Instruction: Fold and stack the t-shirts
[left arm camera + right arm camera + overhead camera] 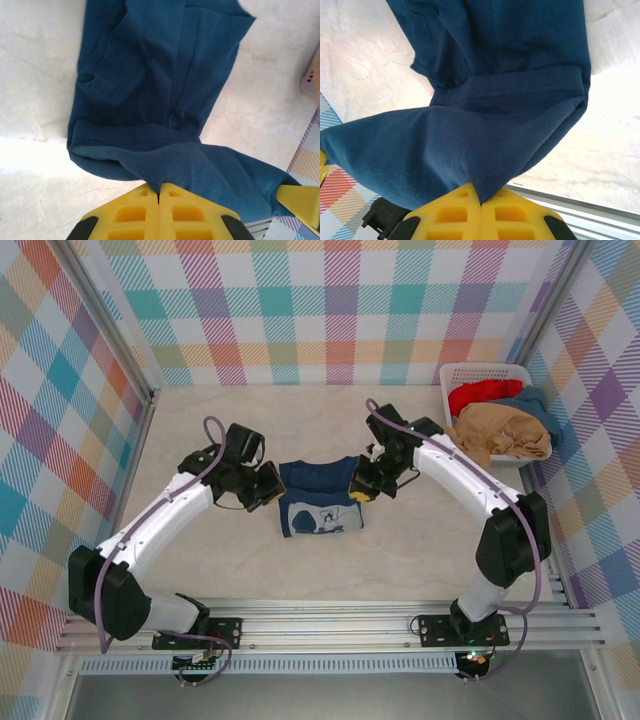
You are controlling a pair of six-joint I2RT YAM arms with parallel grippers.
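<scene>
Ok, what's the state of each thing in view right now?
navy t-shirt: partly folded on the table, print up, both side edges pinched.
left hand: shut on the navy t-shirt.
right hand: shut on the navy t-shirt.
basket: upright, holding unfolded shirts.
tan t-shirt: crumpled, on top in the basket.
red t-shirt: crumpled in the basket.
teal-blue t-shirt: crumpled, partly under the tan one.

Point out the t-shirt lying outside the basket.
The navy blue cloth t-shirt with the white print, on the table; the tan shirt, red shirt and teal shirt lie in the white plastic basket.
</scene>
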